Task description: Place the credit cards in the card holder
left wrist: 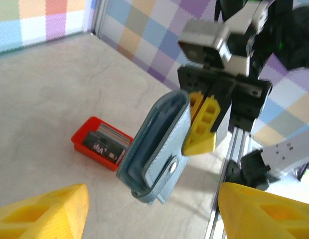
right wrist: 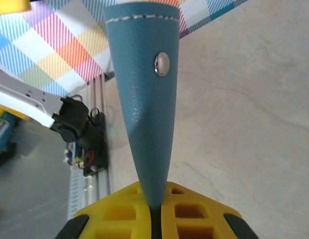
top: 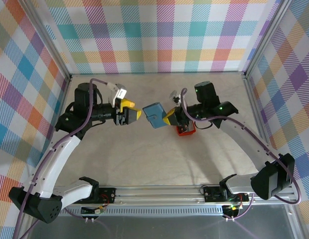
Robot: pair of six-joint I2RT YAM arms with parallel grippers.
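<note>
Inside red tray (left wrist: 79,141), credit cards (left wrist: 108,142), one marked VIP

Card holder (right wrist: 144,99): lower end hidden btwn right end effector (right wrist: 153,204) pads. Credit cards (left wrist: 108,141): 3 o'clock end behind holder, most print blurred. Left end effector (left wrist: 153,209) fingers: cut at 6 o'clock edge.

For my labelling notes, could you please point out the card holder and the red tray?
card holder (left wrist: 157,144): left wrist view, blue outer cover.
red tray (left wrist: 89,152): left wrist view, near wall.
</note>
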